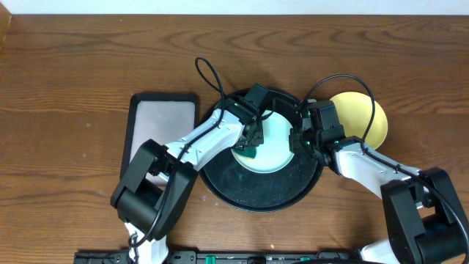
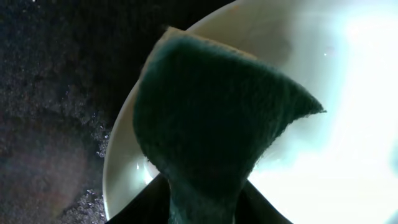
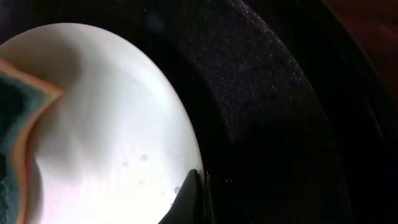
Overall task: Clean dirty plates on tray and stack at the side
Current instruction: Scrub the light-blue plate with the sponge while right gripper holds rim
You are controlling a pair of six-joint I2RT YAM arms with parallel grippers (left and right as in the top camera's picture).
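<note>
A pale mint green plate (image 1: 272, 150) lies in the large round black tray (image 1: 220, 189). My left gripper (image 1: 251, 141) holds a dark green sponge (image 1: 249, 152) and presses it on the plate's left part. In the left wrist view the sponge (image 2: 211, 124) covers much of the plate (image 2: 348, 93). My right gripper (image 1: 297, 139) is shut on the plate's right rim; the right wrist view shows one finger (image 3: 189, 199) over the rim of the plate (image 3: 112, 124), with small droplets near it. A pale yellow plate (image 1: 364, 117) lies on the table right of the tray. I see no second green plate.
A smaller rectangular black tray with a grey inside (image 1: 161, 121) lies left of the round tray, partly under my left arm. The round tray's floor (image 3: 267, 93) is wet and speckled. Both arms' cables arch over the tray's far side.
</note>
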